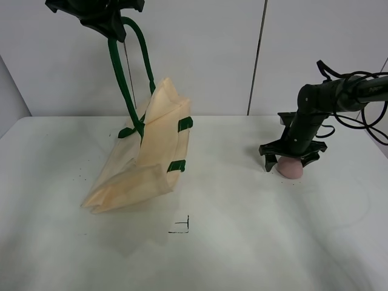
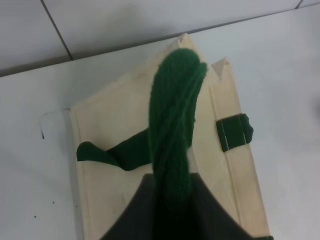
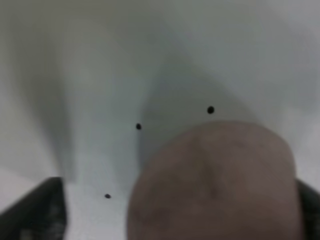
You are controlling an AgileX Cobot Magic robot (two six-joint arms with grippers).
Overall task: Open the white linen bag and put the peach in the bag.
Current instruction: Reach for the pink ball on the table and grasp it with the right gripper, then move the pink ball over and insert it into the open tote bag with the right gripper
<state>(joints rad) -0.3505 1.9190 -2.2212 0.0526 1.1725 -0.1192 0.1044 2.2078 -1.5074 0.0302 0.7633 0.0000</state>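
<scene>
The white linen bag (image 1: 157, 133) hangs tilted, its bottom resting on the white table (image 1: 254, 242). My left gripper (image 1: 112, 27) is high at the top left, shut on one dark green strap handle (image 1: 118, 73). In the left wrist view the handle (image 2: 175, 115) runs up from the bag (image 2: 120, 125) into the gripper (image 2: 172, 220). The peach (image 1: 291, 170) lies on the table at the right. My right gripper (image 1: 288, 165) is lowered over it, open, with a finger on each side. In the right wrist view the peach (image 3: 215, 185) sits close between the fingers (image 3: 35, 210).
A small black corner mark (image 1: 182, 227) is drawn on the table in front of the bag. The right arm's cables (image 1: 364, 121) loop at the far right. A white panelled wall (image 1: 254, 54) stands behind the table.
</scene>
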